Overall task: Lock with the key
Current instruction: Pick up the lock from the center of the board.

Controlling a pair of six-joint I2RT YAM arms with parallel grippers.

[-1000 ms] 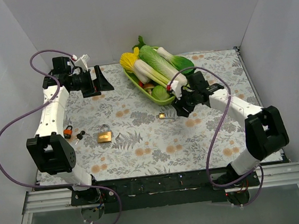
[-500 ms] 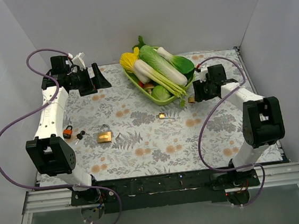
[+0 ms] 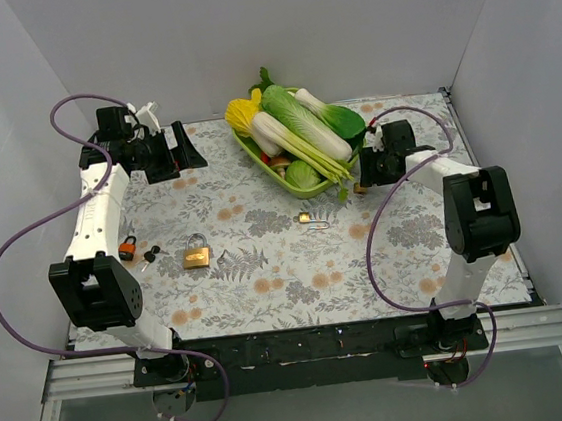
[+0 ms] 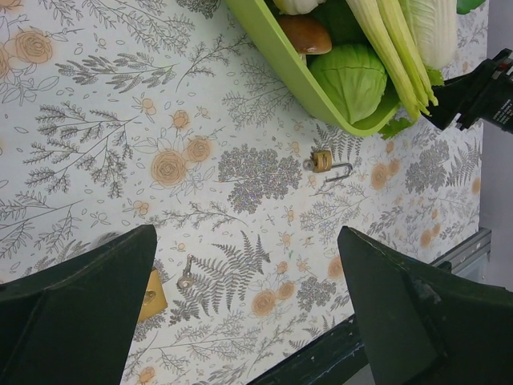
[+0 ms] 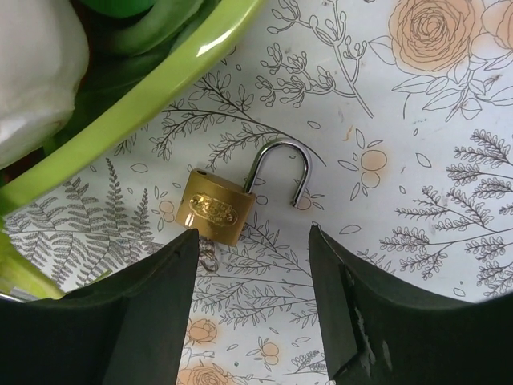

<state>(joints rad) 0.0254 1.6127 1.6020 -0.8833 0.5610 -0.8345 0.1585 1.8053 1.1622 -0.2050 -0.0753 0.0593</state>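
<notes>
A small brass padlock (image 5: 212, 210) with its shackle (image 5: 280, 167) swung open lies on the floral cloth beside the green tray (image 5: 160, 96). A small key ring shows at its lower edge. My right gripper (image 5: 252, 234) hovers just above it, open and empty. In the top view this padlock (image 3: 359, 188) sits below the right gripper (image 3: 369, 167). A second small open padlock (image 3: 305, 217) lies mid-table and also shows in the left wrist view (image 4: 322, 160). A larger brass padlock (image 3: 197, 251) lies left of centre with a silver key (image 4: 186, 277) beside it. My left gripper (image 4: 247, 237) is open, empty and held high.
The green tray (image 3: 255, 153) at the back holds cabbage, celery and other toy vegetables. An orange padlock and black-headed keys (image 3: 151, 251) lie near the left arm. White walls enclose the table on three sides.
My right gripper has swung from beside the mid-table padlock back to the far right, next to the tray, over the other small padlock. The left arm has barely moved.
</notes>
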